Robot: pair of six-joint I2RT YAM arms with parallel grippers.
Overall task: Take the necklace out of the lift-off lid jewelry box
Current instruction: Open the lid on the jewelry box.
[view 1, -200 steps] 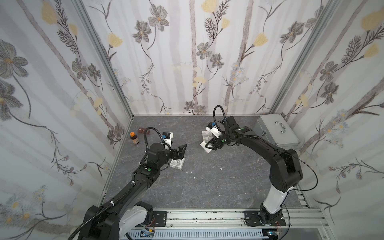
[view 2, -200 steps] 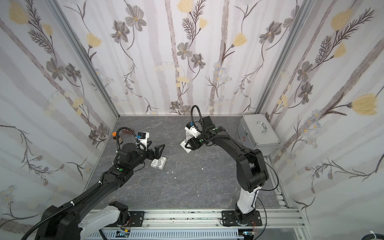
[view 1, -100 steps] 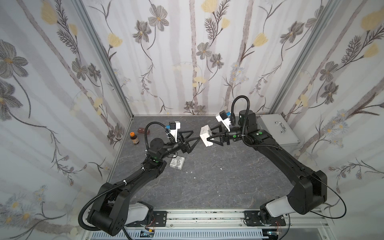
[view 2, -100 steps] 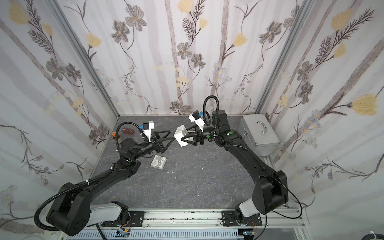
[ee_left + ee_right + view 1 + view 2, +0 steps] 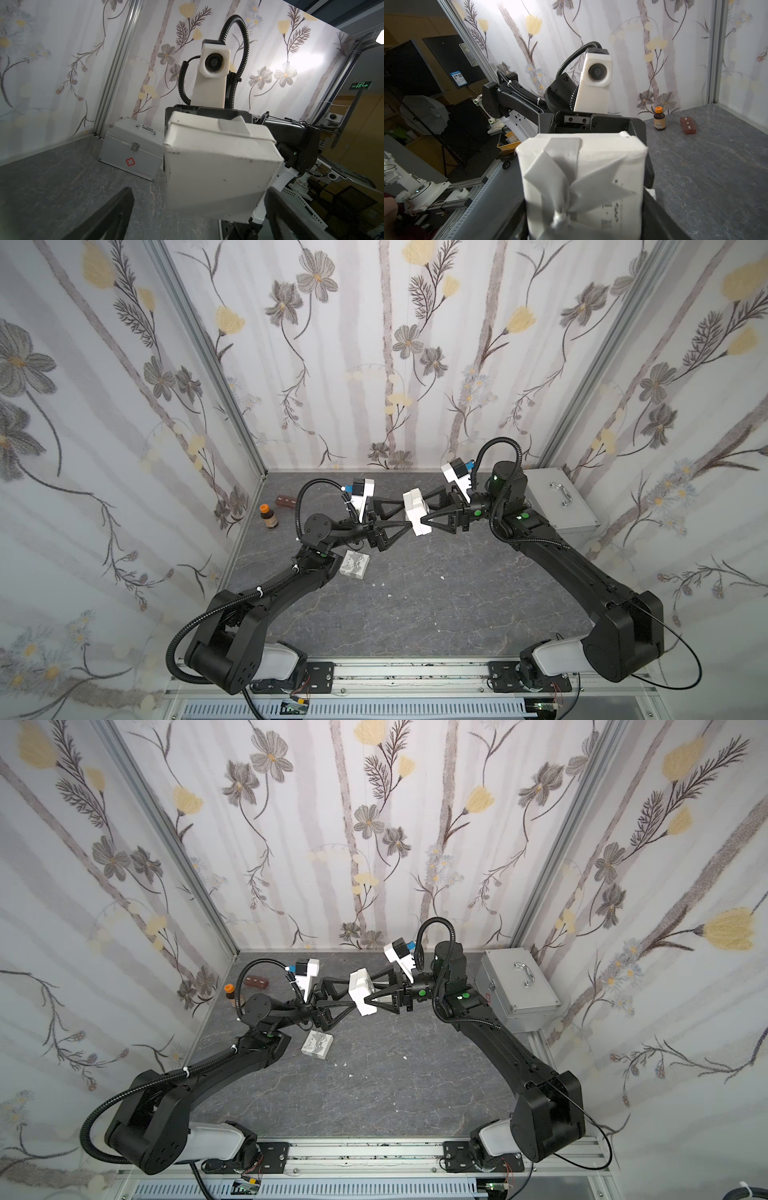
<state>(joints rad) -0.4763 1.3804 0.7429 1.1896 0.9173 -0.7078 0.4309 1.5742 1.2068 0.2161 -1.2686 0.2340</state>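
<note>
Nearest me, the dark stone table (image 5: 415,605) carries a few white scraps (image 5: 442,577). A small white square piece with a bow on top (image 5: 354,565) lies flat just beside the left arm. I cannot tell whether it belongs to the task.

Above the middle of the table, the two arms meet nose to nose in the air. The right gripper (image 5: 424,512) is clamped on a white box (image 5: 415,510), one finger on each side, and holds it clear of the table. The end with a ribbon bow faces back towards the right wrist, and the plain end faces the left arm. The left gripper (image 5: 353,994) stands spread wide, its fingers (image 5: 112,216) flanking the plain end. I cannot tell whether they touch it.

The necklace is nowhere in sight. I take it to be inside the box, which looks shut, with a seam across its middle.

To my eye this is the opening step, with one arm steadying the box while the other comes in for the other half. The next move calls for the left fingers to close squarely on their end, short of the seam. Then the two halves need a straight pull apart, kept level so nothing spills.

Further back stand a small brown bottle (image 5: 269,516) and a brown block (image 5: 286,501). A silver case (image 5: 557,506) sits by the far wall.
</note>
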